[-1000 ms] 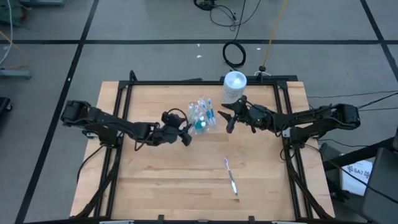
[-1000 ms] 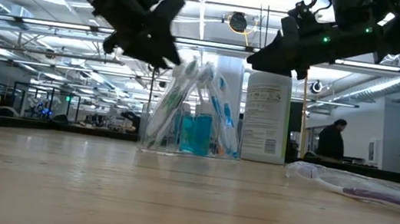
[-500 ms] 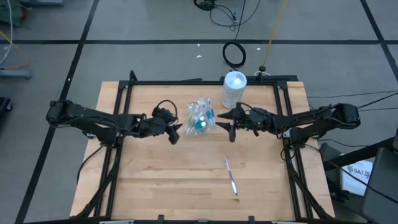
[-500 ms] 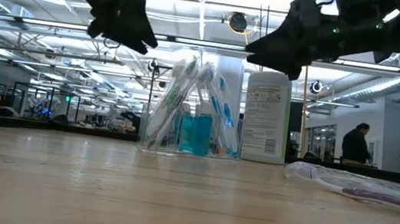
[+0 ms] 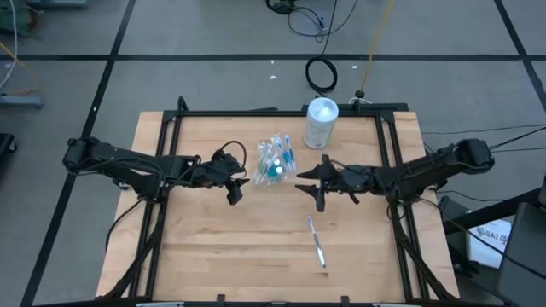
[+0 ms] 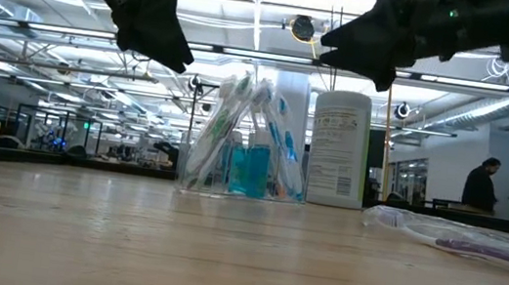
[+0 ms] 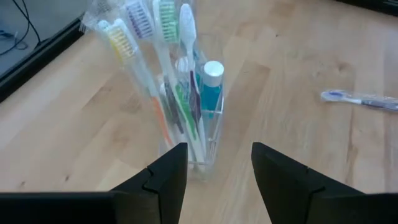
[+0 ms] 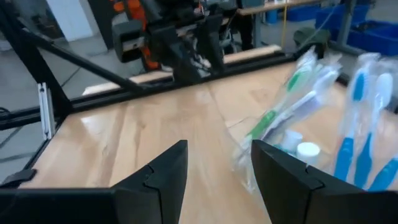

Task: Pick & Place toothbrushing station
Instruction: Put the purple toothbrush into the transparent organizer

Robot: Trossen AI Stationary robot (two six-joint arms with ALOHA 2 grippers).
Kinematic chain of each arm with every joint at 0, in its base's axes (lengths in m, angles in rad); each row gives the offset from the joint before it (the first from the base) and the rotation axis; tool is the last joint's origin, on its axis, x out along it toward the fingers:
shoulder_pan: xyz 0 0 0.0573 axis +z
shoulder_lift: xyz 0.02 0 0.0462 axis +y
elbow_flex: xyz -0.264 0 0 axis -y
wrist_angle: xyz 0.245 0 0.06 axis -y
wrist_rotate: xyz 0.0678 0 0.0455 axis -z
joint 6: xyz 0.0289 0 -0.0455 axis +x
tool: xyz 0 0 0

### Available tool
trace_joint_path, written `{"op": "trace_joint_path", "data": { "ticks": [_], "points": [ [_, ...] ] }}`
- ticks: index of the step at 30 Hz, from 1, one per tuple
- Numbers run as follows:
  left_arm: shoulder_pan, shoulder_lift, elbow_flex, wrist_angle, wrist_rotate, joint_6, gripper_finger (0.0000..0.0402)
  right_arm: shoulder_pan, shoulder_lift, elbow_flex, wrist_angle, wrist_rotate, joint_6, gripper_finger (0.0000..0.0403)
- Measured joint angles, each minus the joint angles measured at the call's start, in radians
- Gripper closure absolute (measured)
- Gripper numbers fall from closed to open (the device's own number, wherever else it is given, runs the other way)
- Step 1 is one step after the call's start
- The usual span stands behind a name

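Observation:
A clear holder point(image 5: 275, 162) stands upright on its base on the wooden table, packed with several wrapped toothbrushes and a blue-filled tube; it also shows as the holder point(image 6: 248, 152), point(image 7: 186, 112). My left gripper point(image 5: 239, 184) hangs open just left of it, fingers aimed at the holder, above the table point(image 6: 170, 48). My right gripper point(image 5: 307, 189) hangs open to the holder's right and a little nearer, also raised point(image 6: 354, 62). A wrapped toothbrush point(image 5: 316, 243) lies flat on the table near the front.
A white cylindrical bottle point(image 5: 321, 121) stands upright at the far edge, right of the holder. Black frame rails point(image 5: 162, 145) run along the table's sides and back. Bare wood lies at the near left point(image 5: 213, 256).
My left gripper has drawn back from the holder toward the table's left edge, risen a little and tipped. My right gripper has swung from beside the bottle toward the near edge. Both stay open. The holder and the loose toothbrush have not moved.

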Motion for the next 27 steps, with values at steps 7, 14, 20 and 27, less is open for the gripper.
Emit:
{"op": "trace_joint_path", "data": {
  "ticks": [7, 14, 20, 27],
  "points": [
    [0.025, 0.000, 0.000, 0.008, 0.004, 0.015, 0.0218, 0.140, 0.048, 0.170, -0.337, 0.161, 0.084, 0.0234],
    [0.082, 0.000, 0.000, 0.049, 0.005, 0.037, 0.0218, 0.239, 0.166, 0.307, -0.523, 0.177, 0.169, 0.0234],
    [0.120, 0.000, 0.000, 0.057, 0.039, 0.037, 0.0218, 0.323, 0.198, 0.321, -0.838, 0.161, 0.531, 0.0234],
    [0.134, 0.000, 0.000, 0.058, 0.040, 0.023, 0.0218, 0.408, 0.242, 0.285, -0.918, 0.095, 0.876, 0.0234]
  ]
}}
